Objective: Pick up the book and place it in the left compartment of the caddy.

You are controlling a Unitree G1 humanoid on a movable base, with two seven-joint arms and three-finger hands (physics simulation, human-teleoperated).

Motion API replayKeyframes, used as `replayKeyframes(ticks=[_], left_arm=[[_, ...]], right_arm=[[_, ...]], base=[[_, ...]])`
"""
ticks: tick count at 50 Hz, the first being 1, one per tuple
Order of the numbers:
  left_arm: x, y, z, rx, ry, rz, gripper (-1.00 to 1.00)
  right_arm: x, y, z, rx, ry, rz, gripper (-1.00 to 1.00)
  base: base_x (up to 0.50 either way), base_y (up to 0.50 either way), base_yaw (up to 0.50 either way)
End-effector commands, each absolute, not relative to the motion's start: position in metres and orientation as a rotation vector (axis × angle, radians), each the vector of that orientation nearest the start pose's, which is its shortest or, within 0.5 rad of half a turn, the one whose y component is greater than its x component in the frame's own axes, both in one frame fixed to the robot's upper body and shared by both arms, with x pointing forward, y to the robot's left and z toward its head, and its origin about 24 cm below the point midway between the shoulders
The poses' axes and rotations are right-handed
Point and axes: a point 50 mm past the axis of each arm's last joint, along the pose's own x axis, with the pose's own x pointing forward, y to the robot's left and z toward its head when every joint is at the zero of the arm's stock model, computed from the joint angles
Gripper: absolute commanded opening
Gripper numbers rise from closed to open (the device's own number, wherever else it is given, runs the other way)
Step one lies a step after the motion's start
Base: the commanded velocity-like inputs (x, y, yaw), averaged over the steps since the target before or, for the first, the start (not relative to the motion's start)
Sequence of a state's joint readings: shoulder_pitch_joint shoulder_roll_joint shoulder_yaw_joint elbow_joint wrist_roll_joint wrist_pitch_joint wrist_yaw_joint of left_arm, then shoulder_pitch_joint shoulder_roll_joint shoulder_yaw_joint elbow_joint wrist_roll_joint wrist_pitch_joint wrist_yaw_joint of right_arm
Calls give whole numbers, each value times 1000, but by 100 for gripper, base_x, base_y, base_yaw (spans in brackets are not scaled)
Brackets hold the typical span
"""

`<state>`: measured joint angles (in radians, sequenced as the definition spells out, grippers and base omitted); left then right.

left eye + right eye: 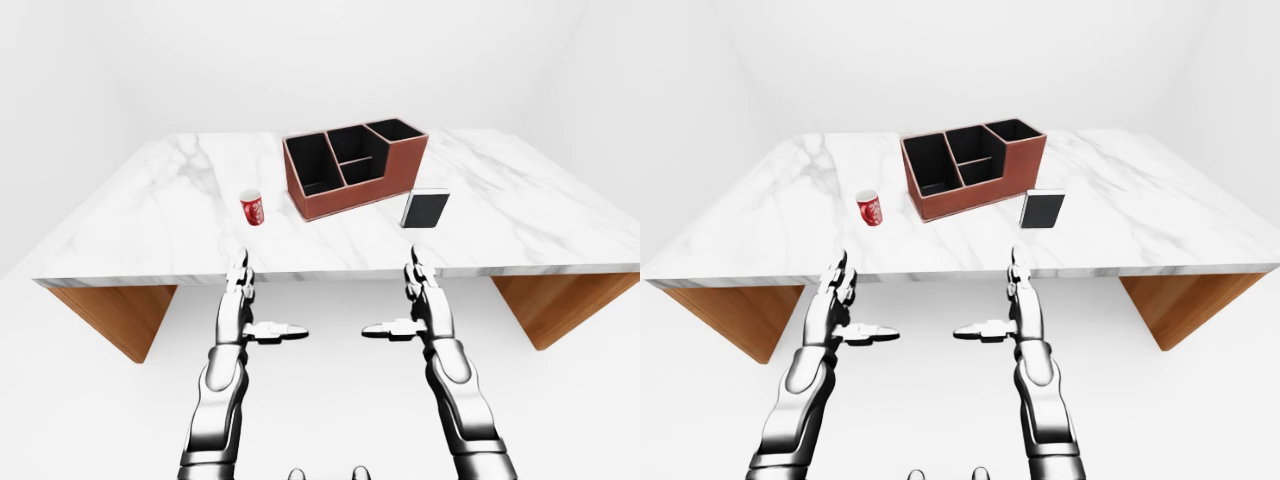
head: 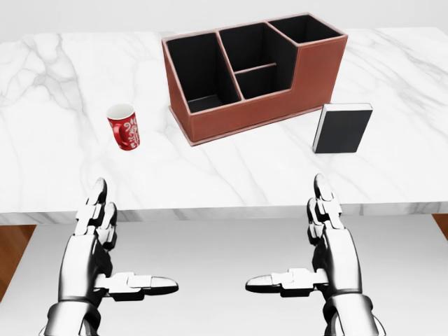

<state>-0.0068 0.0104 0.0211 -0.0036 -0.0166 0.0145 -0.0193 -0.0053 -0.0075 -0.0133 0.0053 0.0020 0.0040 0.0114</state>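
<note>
Head view, left hand (image 2: pixel 105 245): open, fingers straight up, thumb pointing inward, below the white marble table (image 2: pixel 42 168) edge, holding nothing.
Head view, right hand (image 2: pixel 325 241): open likewise, mirrored pose.
Head view, black book (image 2: pixel 342 128): upright on table, just right of the brown four-compartment caddy (image 2: pixel 255 73).
Left-eye view, red cup (image 1: pixel 252 208): left of caddy, apart.
Right-eye view, forearms: both raised, parallel.

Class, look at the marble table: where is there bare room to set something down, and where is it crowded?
Bare marble lies left of the cup, between cup and caddy, right of the book, and along the table edge nearest the hands. It is crowded where the book stands close by the caddy's right end. Both the left robot hand and right robot hand are open, short of the table.
</note>
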Motion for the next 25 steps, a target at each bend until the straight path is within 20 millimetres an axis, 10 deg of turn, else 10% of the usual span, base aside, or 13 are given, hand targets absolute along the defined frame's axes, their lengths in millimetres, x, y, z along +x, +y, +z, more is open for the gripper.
replayKeyframes(ticks=[1,11,25], left_arm=[[259,166,47,-29,13,1,100],[258,164,47,-21,6,-10,100],[255,161,47,-16,6,-42,100]], right_arm=[[255,-158,42,-24,8,-1,100],[249,-158,48,-16,-21,15,100],[252,-160,46,-35,-5,12,100]], base=[[0,0,0],[0,0,0],[47,-24,0]])
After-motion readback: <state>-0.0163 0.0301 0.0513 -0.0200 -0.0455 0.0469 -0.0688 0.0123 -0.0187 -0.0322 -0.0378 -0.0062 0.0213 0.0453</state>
